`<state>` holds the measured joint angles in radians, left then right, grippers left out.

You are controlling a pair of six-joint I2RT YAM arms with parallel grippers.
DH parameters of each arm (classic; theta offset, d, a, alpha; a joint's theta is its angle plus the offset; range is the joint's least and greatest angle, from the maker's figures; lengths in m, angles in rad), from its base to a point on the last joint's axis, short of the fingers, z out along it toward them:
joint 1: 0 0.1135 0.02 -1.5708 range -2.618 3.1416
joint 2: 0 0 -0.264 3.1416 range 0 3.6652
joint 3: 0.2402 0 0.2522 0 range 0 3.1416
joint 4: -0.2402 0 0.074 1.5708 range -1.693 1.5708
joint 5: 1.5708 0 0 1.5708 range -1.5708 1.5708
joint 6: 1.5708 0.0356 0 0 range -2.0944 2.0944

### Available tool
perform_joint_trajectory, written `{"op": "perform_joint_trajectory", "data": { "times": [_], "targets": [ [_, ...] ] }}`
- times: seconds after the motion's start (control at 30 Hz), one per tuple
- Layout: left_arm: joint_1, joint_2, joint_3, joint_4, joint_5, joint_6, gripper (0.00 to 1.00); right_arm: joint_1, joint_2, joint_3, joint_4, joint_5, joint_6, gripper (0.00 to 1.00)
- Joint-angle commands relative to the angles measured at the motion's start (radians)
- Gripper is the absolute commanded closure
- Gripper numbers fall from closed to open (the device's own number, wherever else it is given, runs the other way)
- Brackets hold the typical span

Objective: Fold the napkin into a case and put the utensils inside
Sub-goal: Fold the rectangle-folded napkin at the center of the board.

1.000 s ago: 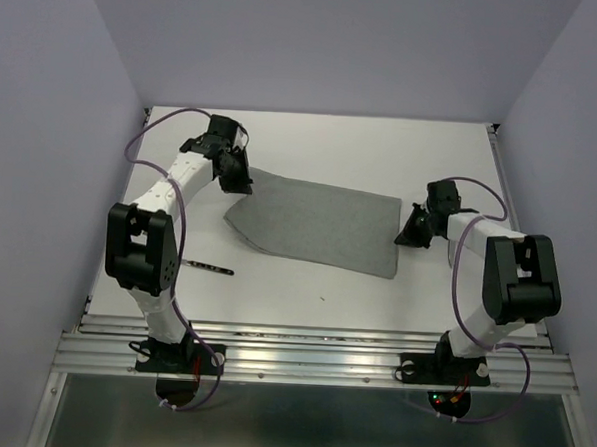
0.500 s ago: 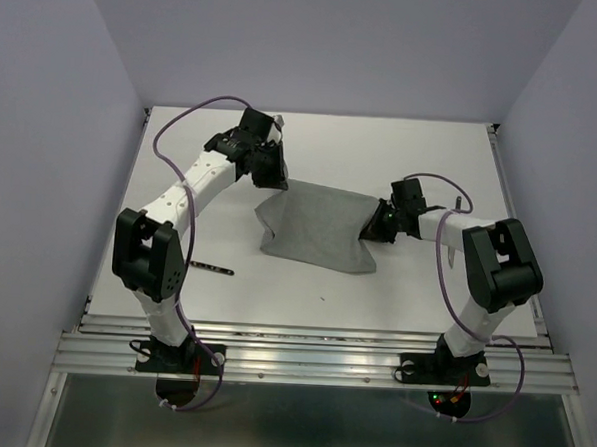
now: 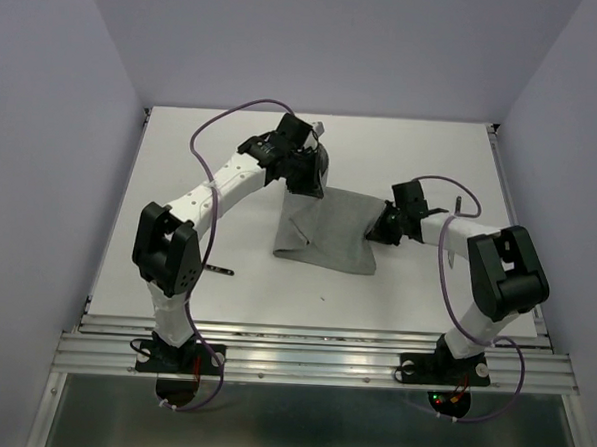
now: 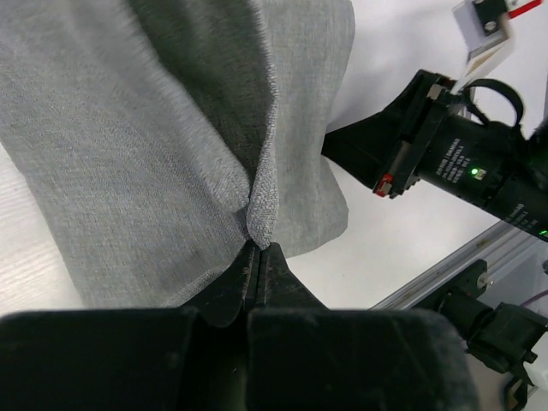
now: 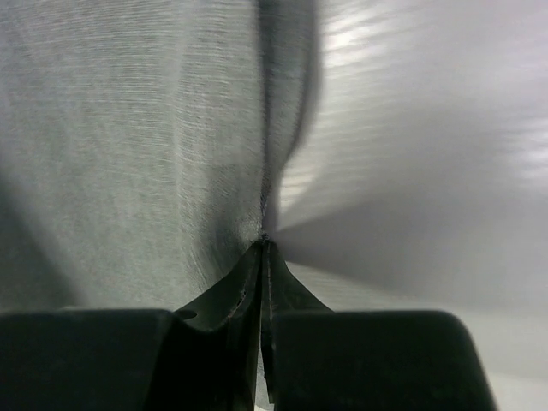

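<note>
The grey napkin (image 3: 326, 230) lies partly folded in the middle of the table, its left part lifted and carried over to the right. My left gripper (image 3: 315, 187) is shut on the napkin's far edge (image 4: 261, 201). My right gripper (image 3: 376, 231) is shut on the napkin's right edge (image 5: 257, 205). One dark-handled utensil (image 3: 216, 270) lies at the near left, mostly hidden by the left arm. Another utensil (image 3: 458, 206) lies at the right, behind the right arm. No finished case shows.
The table's (image 3: 402, 154) raised rim runs along the left and right sides, with a metal rail (image 3: 312, 349) at the near edge. Purple walls close in on three sides. The right gripper's body (image 4: 445, 154) shows close beside the napkin in the left wrist view.
My left gripper has carried the napkin's left edge rightwards across the cloth, narrowing it. My right gripper moved in left and now holds the right edge.
</note>
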<state>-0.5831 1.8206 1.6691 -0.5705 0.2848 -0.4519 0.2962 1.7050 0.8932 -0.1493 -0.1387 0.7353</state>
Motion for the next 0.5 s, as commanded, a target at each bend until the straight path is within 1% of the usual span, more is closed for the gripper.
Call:
{"op": "perform_joint_trajectory", "data": {
  "times": [0.0,0.07,0.13,0.17,0.23,0.27,0.37,0.47],
  "targets": [
    [-0.006,-0.004,0.052,-0.014,-0.006,0.007,1.0,0.001,-0.094,-0.034,-0.098,0.2,-0.005,0.94],
    [-0.006,-0.001,0.057,-0.025,-0.015,0.012,1.0,0.001,-0.12,-0.039,-0.122,0.234,-0.007,0.9],
    [-0.006,-0.003,0.061,-0.029,-0.022,0.018,1.0,0.001,-0.16,-0.053,-0.145,0.278,-0.01,0.83],
    [-0.006,-0.003,0.061,-0.028,-0.021,0.016,1.0,0.001,-0.171,-0.059,-0.147,0.283,-0.014,0.78],
    [-0.006,-0.003,0.06,-0.026,-0.015,0.018,1.0,0.001,-0.182,-0.062,-0.156,0.28,-0.017,0.75],
    [-0.006,0.0,0.06,-0.025,-0.013,0.018,1.0,0.001,-0.185,-0.062,-0.156,0.277,-0.022,0.71],
    [-0.006,0.009,0.07,-0.02,0.004,0.019,1.0,0.001,-0.164,-0.054,-0.142,0.245,-0.027,0.69],
    [-0.007,0.023,0.081,-0.014,0.019,0.015,1.0,0.001,-0.125,-0.042,-0.104,0.206,-0.033,0.7]
  ]
}}
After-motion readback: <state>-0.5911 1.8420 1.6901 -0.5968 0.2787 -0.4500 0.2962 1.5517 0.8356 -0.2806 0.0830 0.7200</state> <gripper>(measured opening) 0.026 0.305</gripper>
